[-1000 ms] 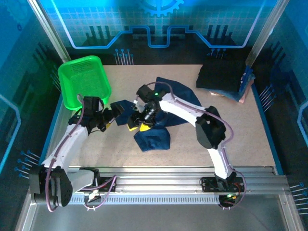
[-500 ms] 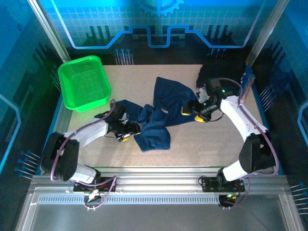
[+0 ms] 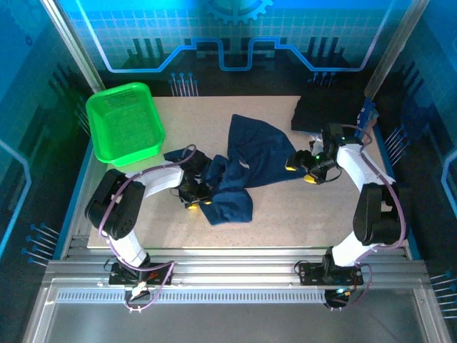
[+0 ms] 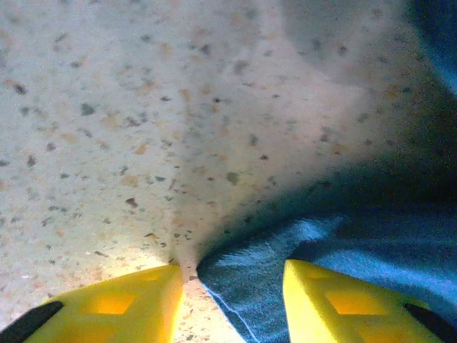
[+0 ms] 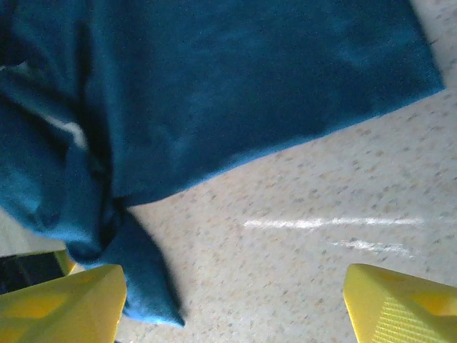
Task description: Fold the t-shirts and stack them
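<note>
A navy-blue t-shirt (image 3: 246,153) lies crumpled and unfolded near the middle of the speckled desk (image 3: 285,214), one lobe reaching toward the back and another bunched toward the near edge. The left claw (image 3: 194,203) sits low at the shirt's left side; in its wrist view the left claw (image 4: 228,304) has its yellow fingers (image 4: 107,307) parted, with a hemmed corner of the navy cloth (image 4: 357,236) lying on the desk between them, just beside the right-hand finger and not pinched. The right claw (image 3: 300,171) is at the shirt's right edge, and the wrist view shows the right claw (image 5: 232,307) spread wide with nothing in its grip: the shirt (image 5: 235,78) lies across the upper part of that view, and a pointed fold of it comes down just beside the left-hand finger (image 5: 64,304). A stack of near-black folded t-shirts (image 3: 325,114) rests at the back right corner of the desk, well apart from a bright green mesh basket (image 3: 121,91) at the back left.
</note>
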{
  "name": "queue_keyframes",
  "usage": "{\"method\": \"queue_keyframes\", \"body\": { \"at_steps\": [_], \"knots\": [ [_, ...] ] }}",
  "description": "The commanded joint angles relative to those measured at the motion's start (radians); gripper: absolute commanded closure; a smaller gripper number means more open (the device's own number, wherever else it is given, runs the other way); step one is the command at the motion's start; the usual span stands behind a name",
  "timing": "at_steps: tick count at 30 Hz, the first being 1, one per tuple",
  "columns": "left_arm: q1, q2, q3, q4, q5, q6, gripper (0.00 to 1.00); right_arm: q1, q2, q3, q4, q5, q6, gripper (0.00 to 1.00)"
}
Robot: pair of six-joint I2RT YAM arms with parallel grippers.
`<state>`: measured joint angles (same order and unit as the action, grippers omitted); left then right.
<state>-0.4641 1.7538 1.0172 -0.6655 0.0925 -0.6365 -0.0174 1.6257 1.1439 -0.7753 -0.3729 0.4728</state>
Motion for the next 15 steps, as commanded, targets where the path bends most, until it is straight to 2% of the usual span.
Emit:
{"method": "queue_keyframes", "body": {
  "at_steps": [1, 2, 5, 10, 15],
  "knots": [
    [-0.048, 0.122, 0.052, 0.264, 0.022, -0.031, 0.71, -0.040, 0.070, -0.018, 0.079, 0.007, 0.011, 0.20],
    [-0.049, 0.141, 0.071, 0.277, 0.036, -0.043, 0.76, -0.046, 0.096, -0.014, 0.097, 0.010, 0.016, 0.20],
    [-0.050, 0.169, 0.105, 0.283, 0.036, -0.072, 1.00, -0.047, 0.187, 0.023, 0.119, 0.047, 0.020, 0.21],
    [-0.037, 0.099, 0.108, 0.236, -0.014, -0.053, 1.00, -0.053, 0.270, 0.070, 0.166, 0.088, 0.048, 0.23],
    [-0.006, -0.070, 0.035, 0.214, -0.011, -0.075, 1.00, -0.058, 0.298, 0.111, 0.175, 0.130, 0.074, 0.24]
  ]
}}
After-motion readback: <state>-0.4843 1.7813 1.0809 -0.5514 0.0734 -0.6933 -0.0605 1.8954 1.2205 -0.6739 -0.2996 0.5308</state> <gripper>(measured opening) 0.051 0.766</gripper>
